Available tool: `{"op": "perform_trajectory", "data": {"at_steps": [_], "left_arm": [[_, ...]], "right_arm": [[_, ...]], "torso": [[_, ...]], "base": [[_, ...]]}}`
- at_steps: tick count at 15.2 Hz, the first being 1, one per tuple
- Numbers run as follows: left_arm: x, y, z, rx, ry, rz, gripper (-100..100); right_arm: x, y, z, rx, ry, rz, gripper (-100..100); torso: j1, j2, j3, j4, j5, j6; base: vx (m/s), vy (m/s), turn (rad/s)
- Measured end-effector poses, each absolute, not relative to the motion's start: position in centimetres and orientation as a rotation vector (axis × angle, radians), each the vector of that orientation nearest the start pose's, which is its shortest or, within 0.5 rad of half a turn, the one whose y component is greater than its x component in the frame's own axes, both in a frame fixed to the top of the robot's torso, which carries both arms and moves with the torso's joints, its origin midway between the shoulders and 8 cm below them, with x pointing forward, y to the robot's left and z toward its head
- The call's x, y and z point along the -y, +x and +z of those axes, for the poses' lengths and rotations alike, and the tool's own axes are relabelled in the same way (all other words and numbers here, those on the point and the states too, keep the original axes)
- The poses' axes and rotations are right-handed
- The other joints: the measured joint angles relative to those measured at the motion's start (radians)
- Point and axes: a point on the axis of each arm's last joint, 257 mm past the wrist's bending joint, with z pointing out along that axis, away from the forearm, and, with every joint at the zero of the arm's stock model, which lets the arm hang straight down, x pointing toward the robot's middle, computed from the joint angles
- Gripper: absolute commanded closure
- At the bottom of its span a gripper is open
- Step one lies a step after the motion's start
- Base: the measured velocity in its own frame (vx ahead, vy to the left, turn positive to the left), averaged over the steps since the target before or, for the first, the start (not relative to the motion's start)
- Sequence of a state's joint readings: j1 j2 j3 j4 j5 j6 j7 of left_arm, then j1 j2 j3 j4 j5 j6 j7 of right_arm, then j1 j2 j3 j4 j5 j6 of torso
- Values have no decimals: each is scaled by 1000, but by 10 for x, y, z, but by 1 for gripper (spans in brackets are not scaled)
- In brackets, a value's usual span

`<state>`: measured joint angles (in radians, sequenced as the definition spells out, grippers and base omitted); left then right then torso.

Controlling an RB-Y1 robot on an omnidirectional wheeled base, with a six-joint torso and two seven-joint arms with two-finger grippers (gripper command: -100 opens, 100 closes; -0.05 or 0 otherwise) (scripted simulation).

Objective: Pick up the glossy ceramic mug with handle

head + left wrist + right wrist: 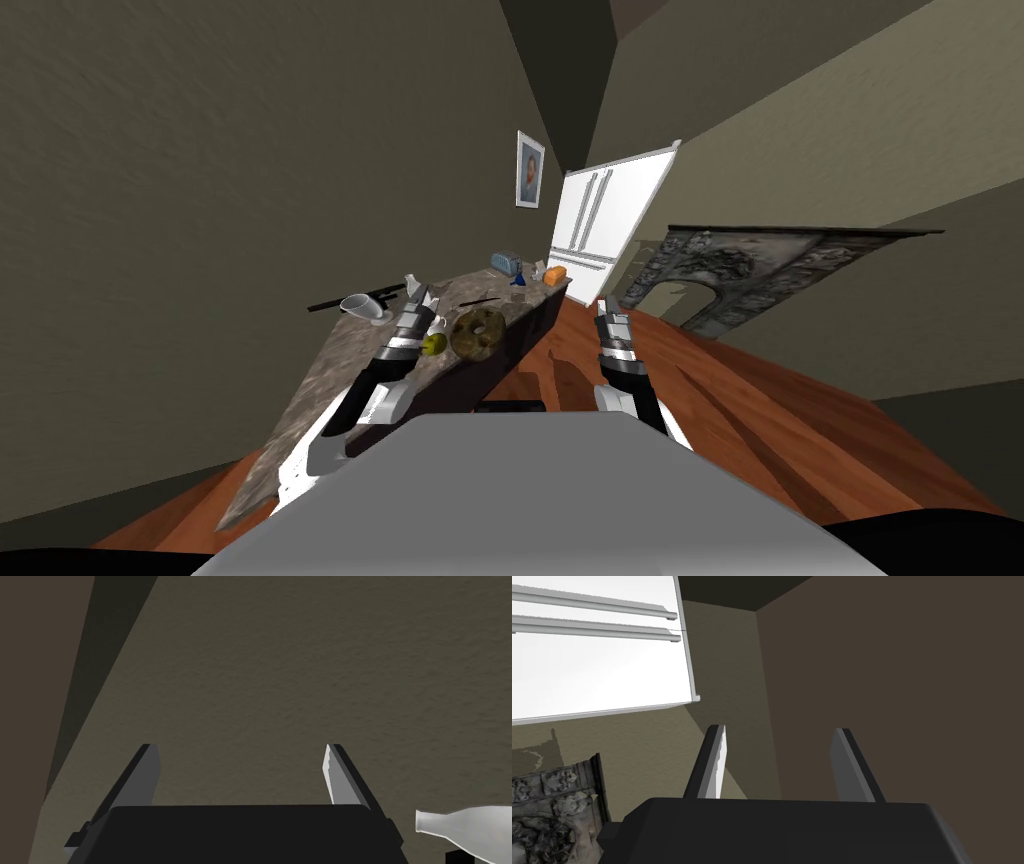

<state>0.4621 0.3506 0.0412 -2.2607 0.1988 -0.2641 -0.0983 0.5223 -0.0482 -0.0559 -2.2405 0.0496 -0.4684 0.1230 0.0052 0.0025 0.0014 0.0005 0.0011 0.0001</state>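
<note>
The mug (pixel 362 306), pale grey and glossy, sits on the mottled stone counter (pixel 330 372), next to the yellow-green fruit, mostly hidden behind the left gripper. A thin dark bar (pixel 352 297) lies behind another pale vessel near the wall. The left gripper (pixel 420 292) hovers just left of the mug and above the counter, its fingers spread and holding nothing. Its wrist camera faces the olive wall, with a white bottle (pixel 467 826) lying close beside the hand. To do the step well, that hand probably needs to tip down and swing right, straddle the mug's rim or wall away from the handle, and close only once centred. It should avoid the yellow-green fruit (pixel 433 345) and brown disc (pixel 476 333) nearby. The right gripper (pixel 606 312), also spread, hangs over the wooden floor (pixel 720 400).
</note>
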Motion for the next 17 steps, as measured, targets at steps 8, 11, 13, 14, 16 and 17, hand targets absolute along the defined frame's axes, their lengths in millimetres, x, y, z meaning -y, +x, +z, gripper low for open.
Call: {"op": "perform_trajectory", "data": {"at_steps": [8,11,13,14,16,17], "left_arm": [[-321,411,-78,-1220,-757,-1108,-100],[-333,416,-94,-1290,-781,-1067,-100],[-347,420,-108,-1348,-810,-1028,-100],[-354,421,-116,-1377,-826,-1007,-100],[-363,422,-130,-1428,-847,-972,-100],[-368,424,-135,-1452,-859,-956,-100]], "right_arm": [[295,353,-6,-768,604,1073,0],[295,353,-6,-768,604,1073,0],[295,353,-6,-768,604,1073,0],[295,353,-6,-768,604,1073,0],[295,353,-6,-768,604,1073,0],[295,353,-6,-768,604,1073,0]], "torso": [[0,1,0,0,0,0],[-1,0,0,0,0,0],[0,0,0,0,0,0],[0,0,0,0,0,0],[-1,0,0,0,0,0],[-1,-1,0,0,0,0]], "base": [[-48,54,-107],[-38,44,-117],[-48,46,-135],[-58,45,-133],[-34,39,-65],[-27,42,-139]]}}
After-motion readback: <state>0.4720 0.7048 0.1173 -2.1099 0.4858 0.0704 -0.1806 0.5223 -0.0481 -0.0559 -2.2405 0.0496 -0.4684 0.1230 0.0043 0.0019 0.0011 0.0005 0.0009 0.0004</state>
